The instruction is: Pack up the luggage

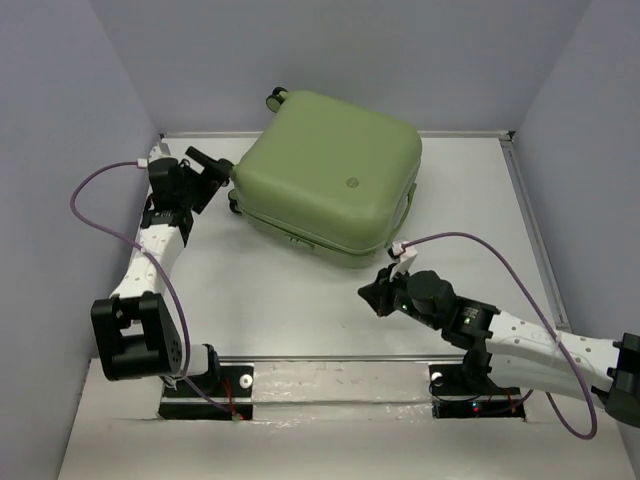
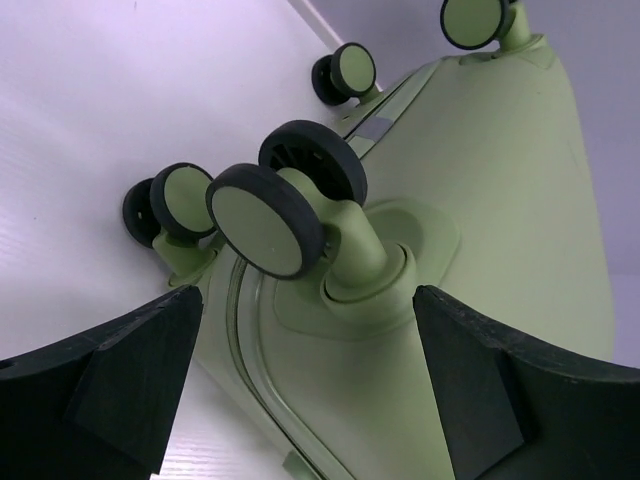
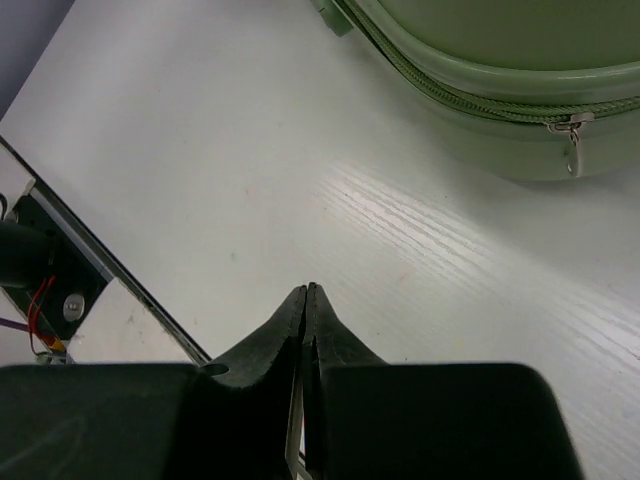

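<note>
Left gripper [image 1: 208,168]: jaws stood wide apart, nothing between them, facing the caster wheels [image 2: 268,218] at the case's left end.
Luggage [image 1: 330,180]: light-green hard-shell suitcase lay flat, zipped shut, at the far centre of the table [image 1: 300,310].
Zipper pull [image 3: 573,138]: hung from the near seam.
Right gripper [image 1: 372,296]: fingers pressed together, empty, near the case's front edge, not touching.

There is one luggage [image 1: 330,175] on one table [image 1: 280,300], and two grippers, each with two jaws: the left gripper [image 2: 310,385] and the right gripper [image 3: 306,300]. The luggage shows four casters [image 2: 268,220] in the left wrist view, one round logo [image 1: 352,183] from above, and one zipper pull [image 3: 575,135] in the right wrist view.
</note>
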`<state>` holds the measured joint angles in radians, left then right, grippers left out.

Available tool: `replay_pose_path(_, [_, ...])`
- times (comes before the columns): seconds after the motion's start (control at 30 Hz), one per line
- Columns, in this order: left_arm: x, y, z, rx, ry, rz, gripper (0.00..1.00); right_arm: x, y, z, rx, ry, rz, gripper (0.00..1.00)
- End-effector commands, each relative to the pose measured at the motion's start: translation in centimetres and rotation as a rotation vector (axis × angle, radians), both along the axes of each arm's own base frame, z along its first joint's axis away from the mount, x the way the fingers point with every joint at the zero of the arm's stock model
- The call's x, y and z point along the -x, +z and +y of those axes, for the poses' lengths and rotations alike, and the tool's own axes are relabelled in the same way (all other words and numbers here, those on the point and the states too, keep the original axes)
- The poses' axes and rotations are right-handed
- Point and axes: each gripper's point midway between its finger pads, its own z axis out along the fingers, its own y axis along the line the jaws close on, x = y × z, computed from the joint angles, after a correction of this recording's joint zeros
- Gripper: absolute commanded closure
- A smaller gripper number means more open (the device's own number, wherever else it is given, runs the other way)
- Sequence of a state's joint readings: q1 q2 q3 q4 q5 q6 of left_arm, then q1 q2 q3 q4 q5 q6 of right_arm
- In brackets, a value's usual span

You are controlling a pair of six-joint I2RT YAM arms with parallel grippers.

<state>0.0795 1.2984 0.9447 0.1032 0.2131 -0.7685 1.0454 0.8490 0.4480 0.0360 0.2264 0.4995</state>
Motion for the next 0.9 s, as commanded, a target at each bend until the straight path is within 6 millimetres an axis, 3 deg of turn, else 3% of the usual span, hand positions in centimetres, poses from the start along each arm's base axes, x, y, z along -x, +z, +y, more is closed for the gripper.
replay_pose_path(0.0, [-2.2, 4.5, -1.4, 0.064, -0.081, -0.104, 0.01, 0.4, 0.2, 0.1, 0.001, 0.039, -0.012, 0.93])
replay_pose_path(0.23, [-4.9, 2.4, -1.6, 0.135, -0.085, -0.074, 0.01, 0.8, -1.6, 0.1, 0.030, 0.053, 0.025, 0.93])
replay_pose_path(0.5, [-7.1, 1.6, -1.4, 0.218, -0.049, -0.105, 0.01, 0.9, -2.0, 0.0, 0.019, 0.045, 0.037, 0.93])
replay_pose_path(0.67, [-7.7, 2.8, -1.0, 0.270, -0.003, -0.187, 0.01, 0.7, -2.0, -0.2, 0.019, 0.027, 0.035, 0.93])
replay_pose_path(0.87, [-8.4, 2.7, -0.7, 0.334, 0.031, -0.218, 0.06, 0.6, -2.4, -0.2, 0.031, 0.023, 0.044, 0.93])
